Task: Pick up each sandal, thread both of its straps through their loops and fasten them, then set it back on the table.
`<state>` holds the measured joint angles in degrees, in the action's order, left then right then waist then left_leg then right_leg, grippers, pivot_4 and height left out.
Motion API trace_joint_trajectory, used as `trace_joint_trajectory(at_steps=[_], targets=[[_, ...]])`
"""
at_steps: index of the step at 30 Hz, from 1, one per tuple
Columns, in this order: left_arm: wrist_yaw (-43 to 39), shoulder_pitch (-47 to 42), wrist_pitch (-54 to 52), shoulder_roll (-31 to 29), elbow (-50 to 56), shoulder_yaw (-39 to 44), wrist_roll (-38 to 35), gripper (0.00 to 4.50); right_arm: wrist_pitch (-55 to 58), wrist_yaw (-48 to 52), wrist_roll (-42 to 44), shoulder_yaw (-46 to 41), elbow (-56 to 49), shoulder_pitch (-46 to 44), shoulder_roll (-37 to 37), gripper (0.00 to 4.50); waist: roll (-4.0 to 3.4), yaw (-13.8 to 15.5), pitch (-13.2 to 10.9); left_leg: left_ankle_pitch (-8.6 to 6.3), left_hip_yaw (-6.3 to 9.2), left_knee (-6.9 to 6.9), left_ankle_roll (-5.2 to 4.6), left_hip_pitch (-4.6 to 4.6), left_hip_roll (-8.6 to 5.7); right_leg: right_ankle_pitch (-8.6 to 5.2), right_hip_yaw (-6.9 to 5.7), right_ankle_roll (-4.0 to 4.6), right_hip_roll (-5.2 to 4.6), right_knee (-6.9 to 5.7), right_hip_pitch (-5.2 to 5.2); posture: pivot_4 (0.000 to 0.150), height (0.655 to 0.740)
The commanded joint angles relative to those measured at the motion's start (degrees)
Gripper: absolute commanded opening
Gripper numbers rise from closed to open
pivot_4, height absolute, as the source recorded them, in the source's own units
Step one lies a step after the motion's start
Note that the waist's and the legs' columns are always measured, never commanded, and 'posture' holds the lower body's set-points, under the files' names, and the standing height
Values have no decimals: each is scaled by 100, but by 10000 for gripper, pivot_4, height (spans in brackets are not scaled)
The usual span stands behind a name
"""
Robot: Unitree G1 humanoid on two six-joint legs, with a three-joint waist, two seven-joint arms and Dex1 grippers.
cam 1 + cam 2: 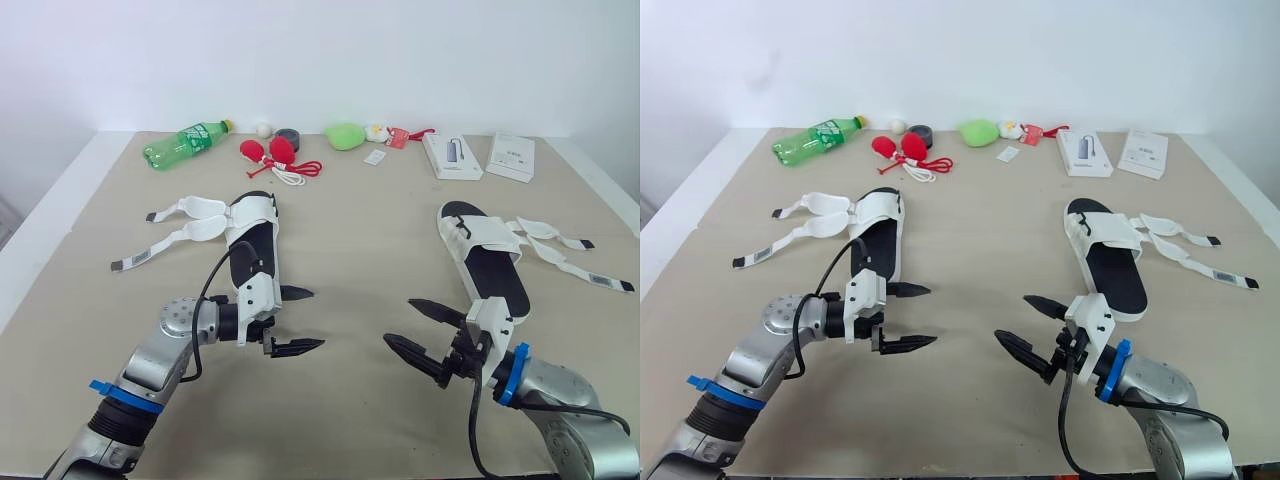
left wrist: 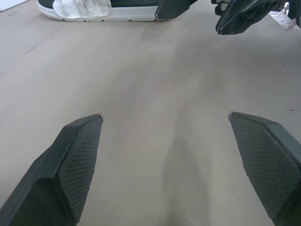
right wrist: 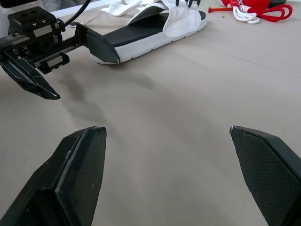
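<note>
Near left sandal (image 1: 252, 240), left end effector (image 1: 315, 319) agape; right end effector (image 1: 398, 320) too.

Two white sandals, black footbeds, flat on the table (image 1: 350, 240), well apart: left sandal (image 1: 250, 242), right sandal (image 1: 495, 272), both with straps (image 1: 195, 228) unfastened, splayed outward.

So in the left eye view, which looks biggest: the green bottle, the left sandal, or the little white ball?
Largest: left sandal, straps included, though it lies nearer the camera.
Then: green bottle.
Smallest: white ball, clearly.
</note>
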<state>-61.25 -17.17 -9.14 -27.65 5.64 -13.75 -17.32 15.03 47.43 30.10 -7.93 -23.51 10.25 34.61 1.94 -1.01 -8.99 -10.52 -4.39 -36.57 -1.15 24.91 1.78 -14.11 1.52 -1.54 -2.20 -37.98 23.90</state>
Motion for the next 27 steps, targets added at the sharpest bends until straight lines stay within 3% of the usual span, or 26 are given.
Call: trace_joint_trajectory(at_steps=[1, 16, 21, 27], targets=[[95, 12, 39, 42, 81, 99, -13, 44225, -244, -54, -31, -237, -183, 20, -41, 45000, 0, 1, 0, 0, 0, 0, 0, 0, 0, 0, 0, 0, 0, 0, 0, 1500, 7400], [-196, -105, 15, -439, -338, 782, -310, 44225, -688, 157, -93, -667, 193, 401, 74, 45000, 0, 0, 0, 0, -1, 0, 0, -8, -1, 0, 0, 0, -1, 0, -7, 1500, 7400], [-279, -203, 98, -354, -223, 727, -318, 44225, -683, 56, -64, -853, 188, 490, -8, 45000, 0, 2, 0, 0, -1, 0, 0, -11, 1, 1, -1, 1, -12, 0, -10, 1500, 7400], [-698, -275, -456, -191, 716, 52, -602, 44225, 679, -1484, 206, -1223, 103, -323, -160, 45000, -1, -9, 0, 0, -11, -2, 1, -14, -1, 9, 10, -1, -22, 0, -12, 1500, 7400]])
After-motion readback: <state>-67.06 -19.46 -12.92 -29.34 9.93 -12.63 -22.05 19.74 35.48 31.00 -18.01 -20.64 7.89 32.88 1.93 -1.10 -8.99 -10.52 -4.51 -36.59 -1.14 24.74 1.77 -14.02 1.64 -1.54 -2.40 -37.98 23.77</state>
